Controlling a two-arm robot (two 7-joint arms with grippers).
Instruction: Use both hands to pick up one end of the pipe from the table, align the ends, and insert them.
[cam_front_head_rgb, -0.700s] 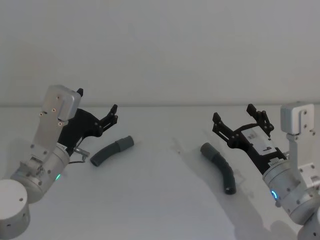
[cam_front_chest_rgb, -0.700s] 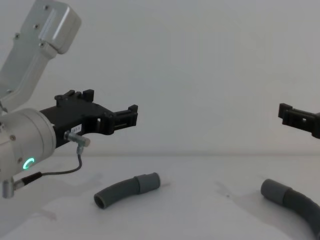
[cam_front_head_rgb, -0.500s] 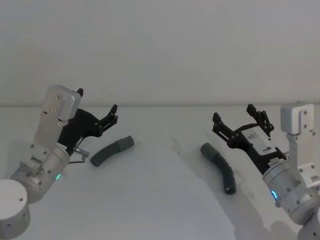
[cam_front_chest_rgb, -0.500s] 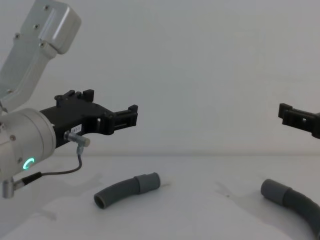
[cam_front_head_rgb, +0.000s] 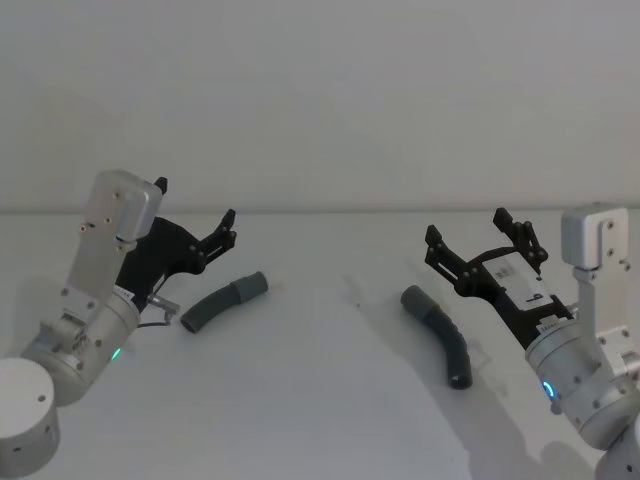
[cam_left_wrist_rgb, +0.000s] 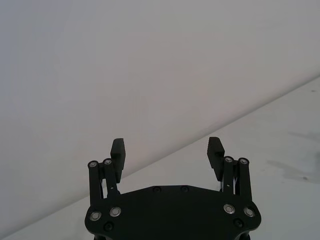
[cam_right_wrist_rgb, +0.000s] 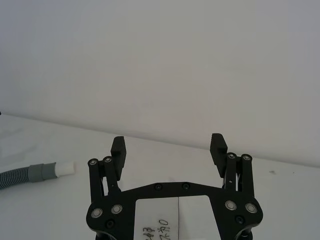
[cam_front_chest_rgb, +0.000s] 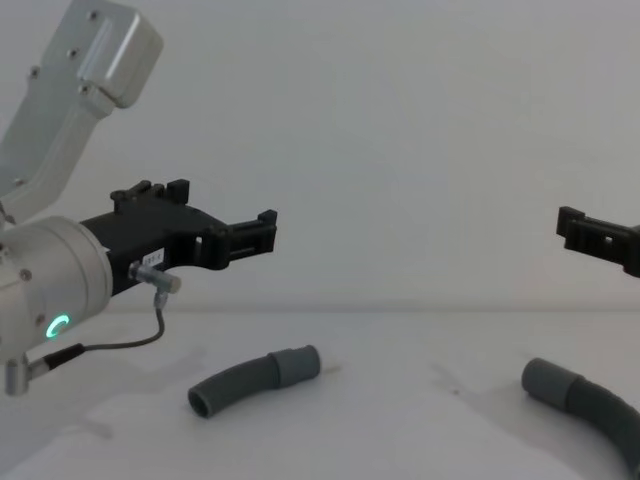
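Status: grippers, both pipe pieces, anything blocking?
Left gripper open, empty, hovering beside short pipe piece. Right gripper open, empty, hovering beside longer piece. Both pieces flat on table, apart. Nothing between them.

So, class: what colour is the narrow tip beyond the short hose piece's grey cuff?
White. The tip shows best in the right wrist view.

A plain, pale grey wall (cam_front_head_rgb: 320, 100) stands at the back, smooth and even in tone. Its foot meets the far edge of the white desk (cam_front_head_rgb: 330, 400) in a straight line across the head and chest views.
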